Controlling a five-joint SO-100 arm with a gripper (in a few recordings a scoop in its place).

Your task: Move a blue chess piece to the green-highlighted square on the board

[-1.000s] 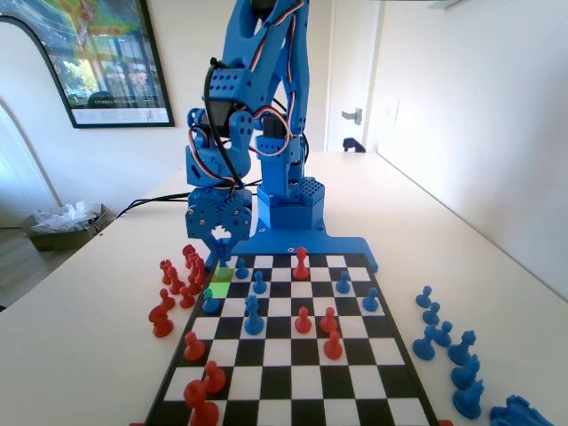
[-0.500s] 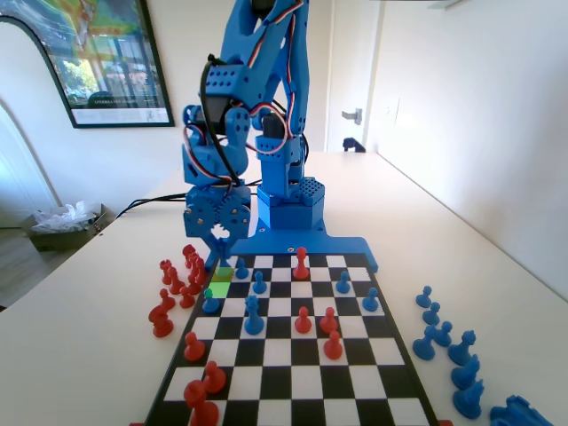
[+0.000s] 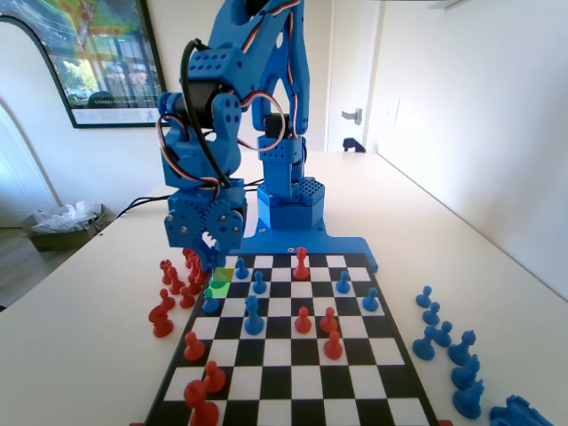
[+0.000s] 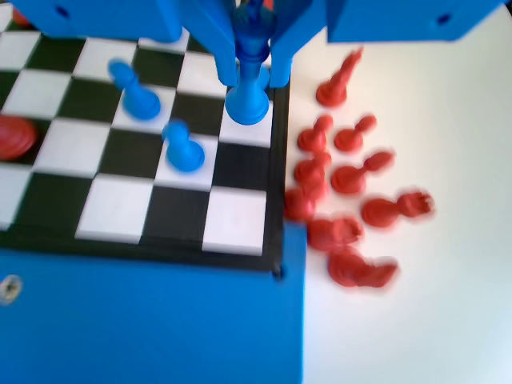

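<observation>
Gripper (image 4: 253,68) clamped on a blue piece (image 4: 248,94) at the board (image 3: 293,373) edge, by the red captured pieces (image 4: 344,204); green square (image 3: 221,288) sits beside. We should set it down upright, centred, then release gently

Poster (image 3: 89,53) caption seemingly too small to read.
</observation>
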